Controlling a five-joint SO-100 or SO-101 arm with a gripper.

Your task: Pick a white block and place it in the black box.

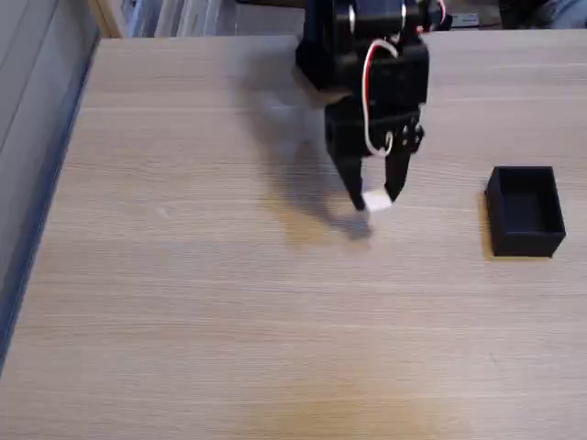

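In the fixed view, a small white block (377,201) sits between the tips of my black gripper (375,199), near the middle of the wooden table. The fingers are shut on it and it hangs slightly above the tabletop, with a shadow just below and left of it. The black box (525,211) stands open-topped at the right side of the table, well to the right of the gripper and apart from it. Its inside looks empty.
The wooden table (183,302) stretches wide to the left and front. Its left edge drops off beside a grey floor strip (37,137). Clutter lies beyond the far edge at the top.
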